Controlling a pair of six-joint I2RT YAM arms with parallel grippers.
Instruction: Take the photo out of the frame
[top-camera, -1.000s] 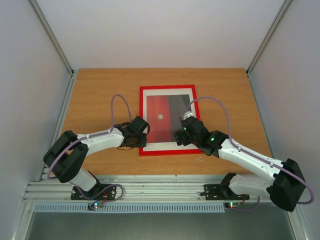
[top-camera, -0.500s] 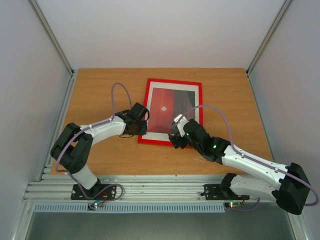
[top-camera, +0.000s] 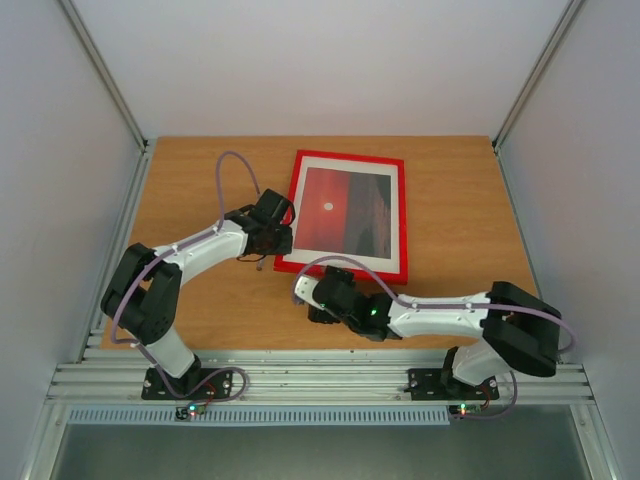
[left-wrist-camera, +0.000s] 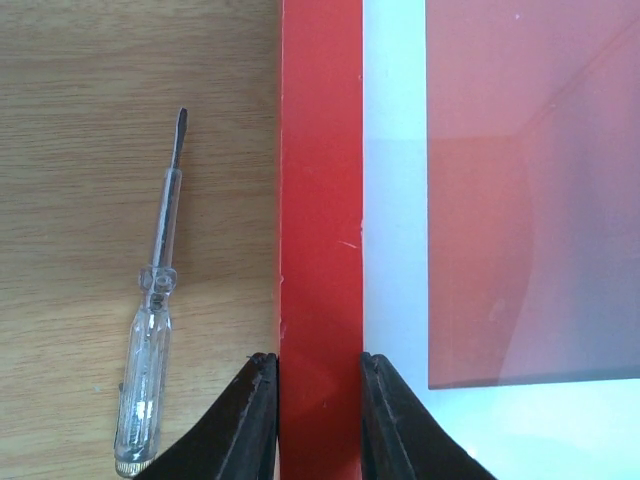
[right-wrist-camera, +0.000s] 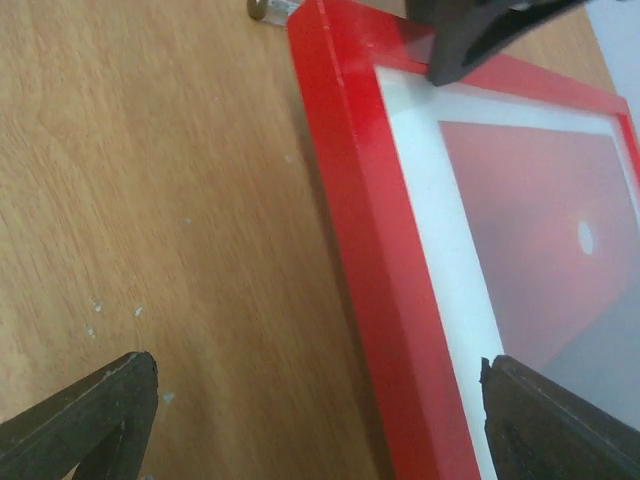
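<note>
Frame: a thin bright red border (top-camera: 404, 220) is laid flat on the wooden desk (top-camera: 180, 200), turned slightly out of square. Its left rail is seated in the left claw (left-wrist-camera: 316, 360). Its near-left corner lies just ahead of the right claw (right-wrist-camera: 318, 368).
Photo: a red sunset print (top-camera: 340, 210) with a small white sun, greyer toward its right side, is seated inside the frame. It is ringed by a white mat (left-wrist-camera: 395, 200), to the right of the left claw and beyond the right claw.
Left claw: it is clamped on the frame's left rail, with one finger pressed to the outer edge by the desk and the other to the inner edge over the mat.
Right claw: its fingers are held wide apart, low over the desk, and nothing is held. The red rail is seen running up between them, nearer the right finger.
Screwdriver: a clear-handled one (left-wrist-camera: 150, 330) is laid on the desk just left of the left claw, roughly parallel to the rail and apart from it.
In the way: the near rail is crossed by the right arm's cable in the overhead view.
Hard to make out: a pale sheen is spread over the photo in the left wrist view, and only a strip of it is shown there. The right claw does not touch the desk.
</note>
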